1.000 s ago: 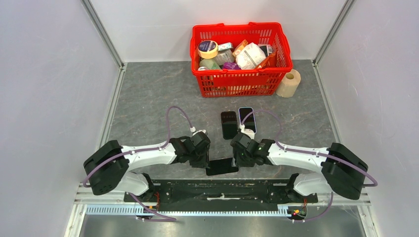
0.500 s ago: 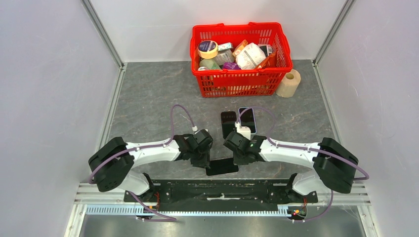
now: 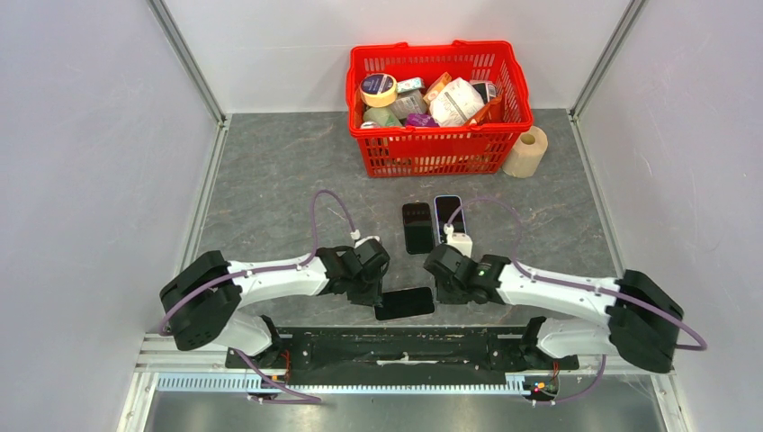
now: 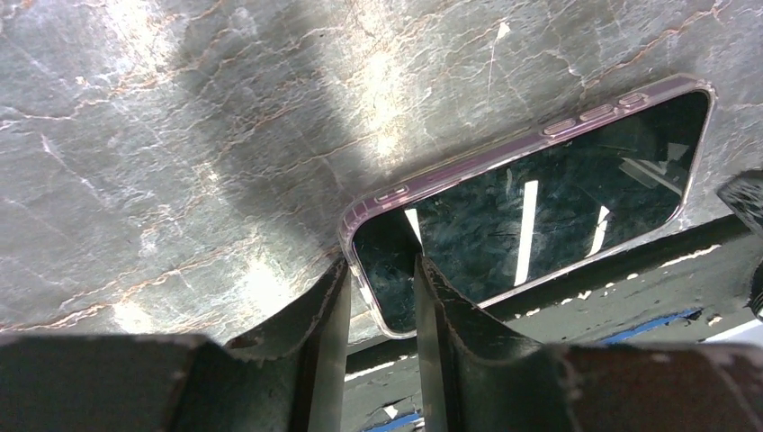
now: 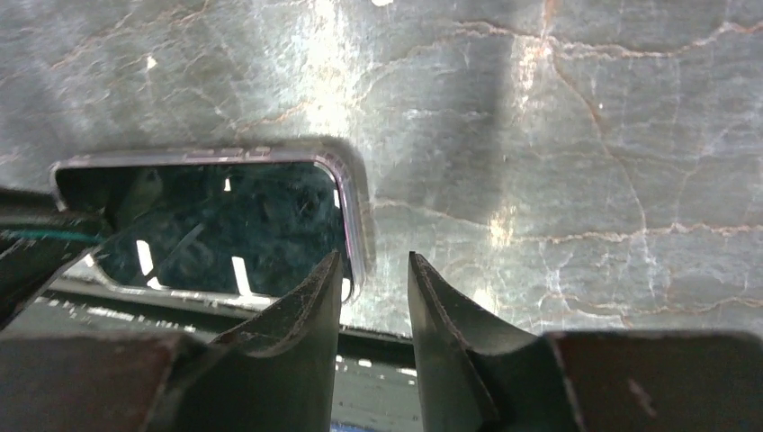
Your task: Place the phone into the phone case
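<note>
Clear-cased phone (image 3: 404, 303) at table (image 3: 270, 171) edge

No text, brand, number or sign is legible in any view. The packaged goods (image 3: 457, 101) in the red plastic mesh basket (image 3: 432, 155) carry printed labels, but from the overhead camera we cannot resolve a single letter. The dark glass screen of the black phone in a clear purple-tinted case (image 4: 540, 207) shows us only light reflections in both wrist views.

Red mesh basket (image 3: 432, 155), grey table (image 3: 270, 180) – rust-veined marble pattern, glossy black phone (image 4: 540, 207), clear pink-tinged case (image 4: 486, 156)
</note>
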`<state>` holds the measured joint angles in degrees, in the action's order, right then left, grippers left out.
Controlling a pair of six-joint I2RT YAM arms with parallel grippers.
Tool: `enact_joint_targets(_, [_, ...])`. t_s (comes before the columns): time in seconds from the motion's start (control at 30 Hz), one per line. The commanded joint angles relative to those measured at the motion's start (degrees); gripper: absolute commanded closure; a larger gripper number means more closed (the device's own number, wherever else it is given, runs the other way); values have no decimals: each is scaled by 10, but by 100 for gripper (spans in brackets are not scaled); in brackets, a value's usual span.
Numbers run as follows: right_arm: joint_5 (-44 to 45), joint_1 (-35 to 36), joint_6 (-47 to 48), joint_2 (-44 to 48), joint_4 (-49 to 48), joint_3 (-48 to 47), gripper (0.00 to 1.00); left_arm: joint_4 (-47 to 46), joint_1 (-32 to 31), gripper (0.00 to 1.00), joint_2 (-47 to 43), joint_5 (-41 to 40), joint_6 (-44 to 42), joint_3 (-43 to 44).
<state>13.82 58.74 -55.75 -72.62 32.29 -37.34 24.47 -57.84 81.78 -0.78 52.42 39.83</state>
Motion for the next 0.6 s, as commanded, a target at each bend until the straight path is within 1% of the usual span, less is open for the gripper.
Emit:
enact_joint_targets(0.0, [-28, 3, -25, 68, 20, 24, 61, -5, -8, 62, 8, -63, -35, 18])
enact_joint_targets(0.17, [-37, 29, -54, 100, 17, 52, 71, 18, -8, 57, -3, -77, -61, 57])
enact_joint_targets(0.3, [-42, 60, -76, 93, 1, 60, 77, 30, -6, 50, 2, -80, -82, 85])
enact_joint_targets(0.47, [-42, 78, -87, 53, -35, 59, 78, 29, -7, 45, 12, -72, -96, 102])
enact_joint_targets(0.57, [-25, 77, -84, 24, -39, 45, 79, 30, -6, 41, 16, -68, -113, 110])
